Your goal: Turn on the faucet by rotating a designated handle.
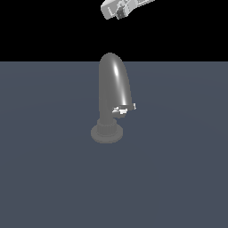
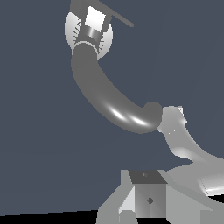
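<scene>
So the handle [image 1: 124, 109] sticks out low on the faucet [image 1: 113, 89], just above its ribbed base. The claw [image 1: 116, 11] hangs well above the faucet's arch, not touching; can't tell if it's released or clenched.

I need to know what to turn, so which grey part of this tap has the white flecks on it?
The handle, the small thin lever jutting from the faucet low on the arched tube. The tube and the ribbed round base are plain grey.
</scene>
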You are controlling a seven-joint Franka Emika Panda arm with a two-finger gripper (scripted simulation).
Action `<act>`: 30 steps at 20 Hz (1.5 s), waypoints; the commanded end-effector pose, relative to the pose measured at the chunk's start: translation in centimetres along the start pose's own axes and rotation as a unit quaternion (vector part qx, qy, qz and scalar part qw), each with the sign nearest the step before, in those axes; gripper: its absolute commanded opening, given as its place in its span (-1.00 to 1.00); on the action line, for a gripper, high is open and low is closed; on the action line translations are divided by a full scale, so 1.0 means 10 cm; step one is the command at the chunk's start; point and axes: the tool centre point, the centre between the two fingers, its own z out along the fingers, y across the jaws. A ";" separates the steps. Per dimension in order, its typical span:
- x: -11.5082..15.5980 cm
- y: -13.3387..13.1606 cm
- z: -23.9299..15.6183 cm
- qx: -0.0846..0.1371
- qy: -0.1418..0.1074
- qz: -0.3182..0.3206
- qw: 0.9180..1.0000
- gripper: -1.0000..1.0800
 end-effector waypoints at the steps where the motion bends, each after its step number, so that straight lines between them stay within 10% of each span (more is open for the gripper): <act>1: 0.14 -0.04 0.02 0.007 -0.027 0.019 0.999 -1.00; 15: 0.98 -0.19 0.27 0.046 -0.184 0.129 0.973 -1.00; 30: 1.70 -0.21 0.75 0.086 -0.332 0.236 0.909 -1.00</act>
